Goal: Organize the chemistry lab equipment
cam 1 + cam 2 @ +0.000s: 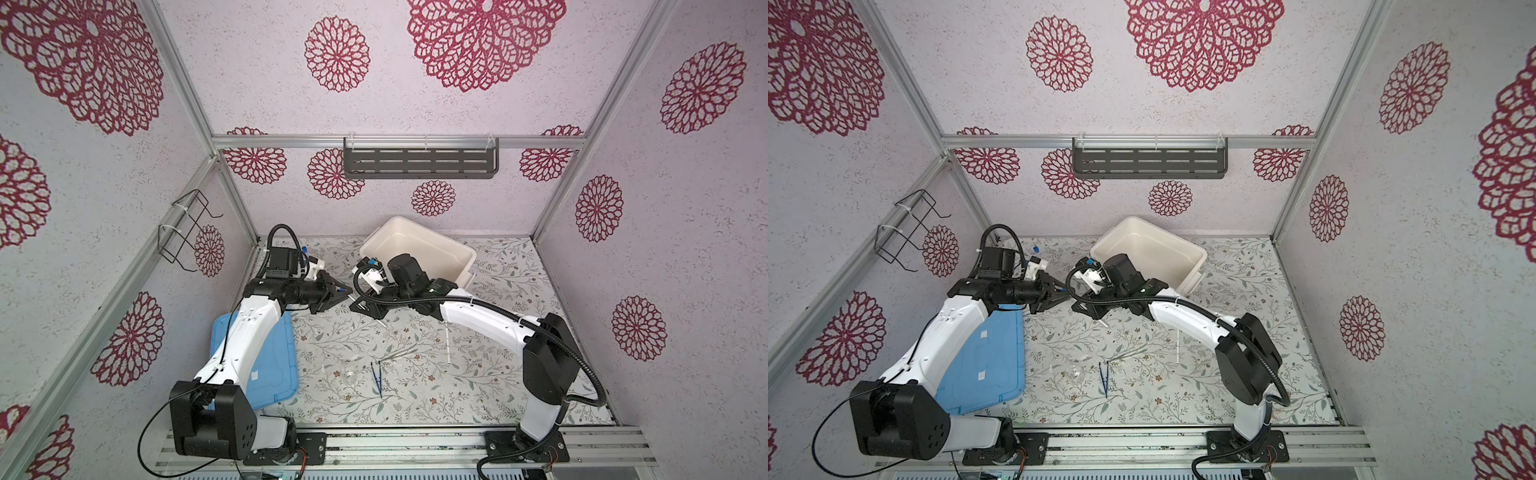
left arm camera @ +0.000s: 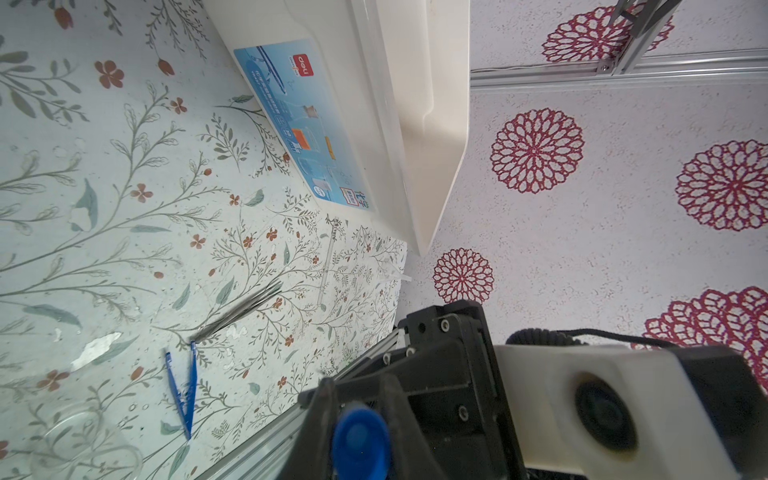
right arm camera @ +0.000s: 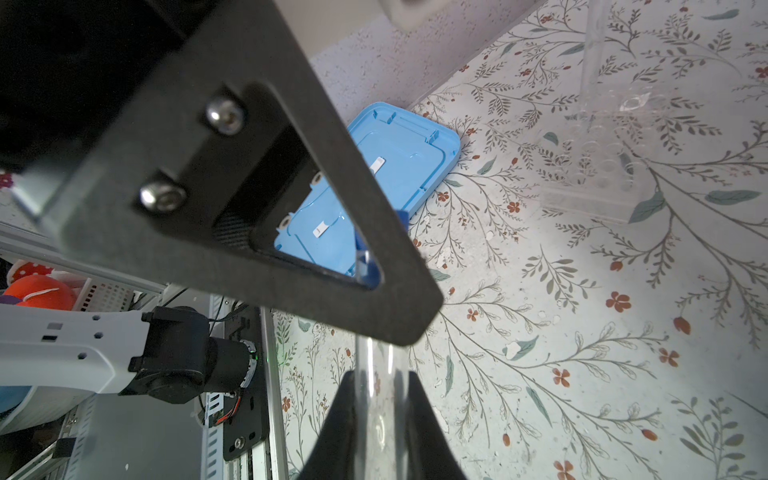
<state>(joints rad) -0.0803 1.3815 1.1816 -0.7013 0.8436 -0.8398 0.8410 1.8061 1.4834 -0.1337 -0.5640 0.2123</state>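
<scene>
Above the middle of the table, my two grippers meet on one clear tube (image 3: 380, 409) with a blue cap (image 2: 359, 440). My right gripper (image 3: 381, 424) is shut on the tube's glass body. My left gripper (image 2: 360, 430) is shut on the cap, one finger on each side. In both top views the left gripper (image 1: 347, 294) (image 1: 1068, 291) touches the right gripper (image 1: 360, 307) (image 1: 1084, 307), and the tube's end (image 1: 380, 322) sticks out below. On the table lie dark blue tweezers (image 1: 377, 376), a silvery tool (image 1: 399, 354), a thin white rod (image 1: 448, 345) and a small clear vessel (image 1: 351, 374).
The white tub (image 1: 453, 253) stands at the back, tilted, just behind the right arm. A light-blue lid (image 1: 274, 374) lies under the left arm. A clear tube rack (image 3: 598, 166) stands on the table. Another blue-capped item (image 1: 304, 249) sits by the back left corner.
</scene>
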